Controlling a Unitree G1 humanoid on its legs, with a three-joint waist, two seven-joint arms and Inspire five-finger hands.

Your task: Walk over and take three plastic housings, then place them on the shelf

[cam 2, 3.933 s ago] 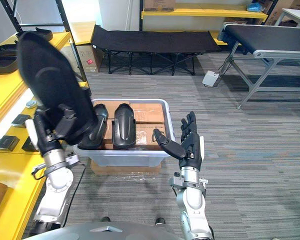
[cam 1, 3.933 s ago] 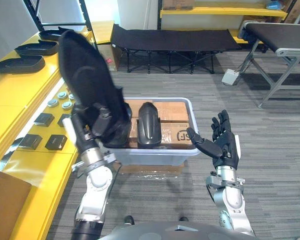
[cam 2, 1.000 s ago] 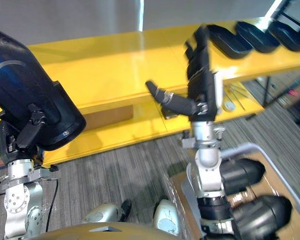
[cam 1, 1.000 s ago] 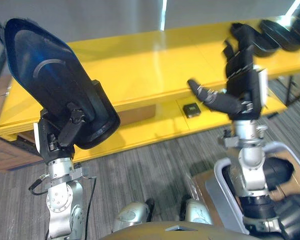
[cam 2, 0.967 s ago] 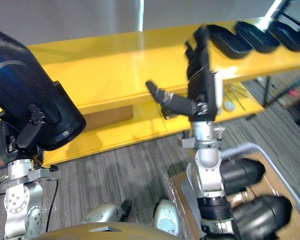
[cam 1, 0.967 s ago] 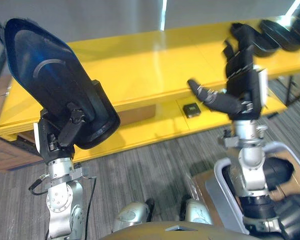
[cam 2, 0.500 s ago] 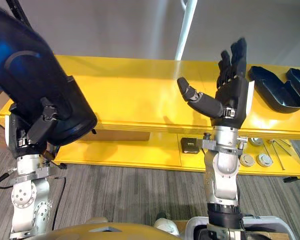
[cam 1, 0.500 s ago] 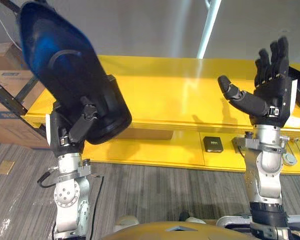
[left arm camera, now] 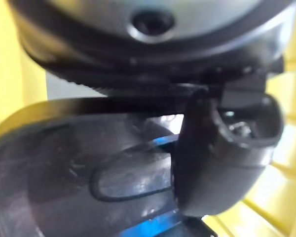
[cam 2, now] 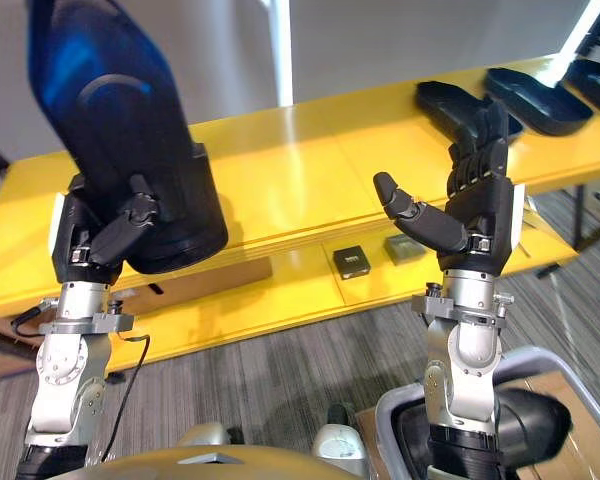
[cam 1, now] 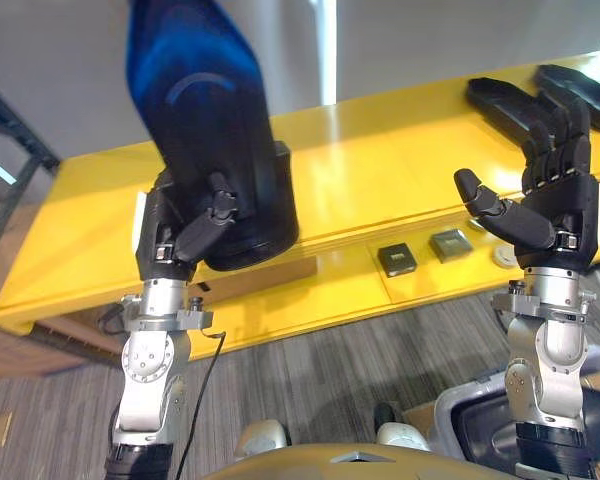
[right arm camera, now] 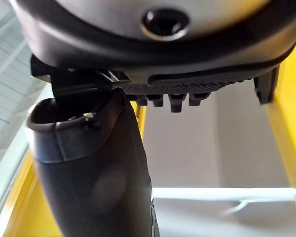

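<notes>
Left robot hand (cam 1: 185, 235) is up high, fingers and thumb curled round the lower end of a big black plastic housing (cam 1: 205, 120). The housing stands close to upright, tilted a bit, held in the air in front of the yellow shelf (cam 1: 360, 170). In the left wrist view the thumb (left arm camera: 212, 158) lies across the housing's glossy dark face.

On the shelf's lower level, right of centre: two small black square parts (cam 1: 397, 259) side by side, apart, and a round pale part (cam 1: 502, 256) just beside the right arm.

Right robot hand (cam 1: 550, 205) is raised, palm in, fingers straight up, thumb (right arm camera: 98, 187) stuck out to the side, wide open, holding nothing.

On the shelf top at far right, behind that robot hand, lie more black housings (cam 2: 540, 90) in a row.

Bottom right corner: grey bin (cam 2: 400, 420) on the floor with another dark housing (cam 2: 525, 425) inside.
</notes>
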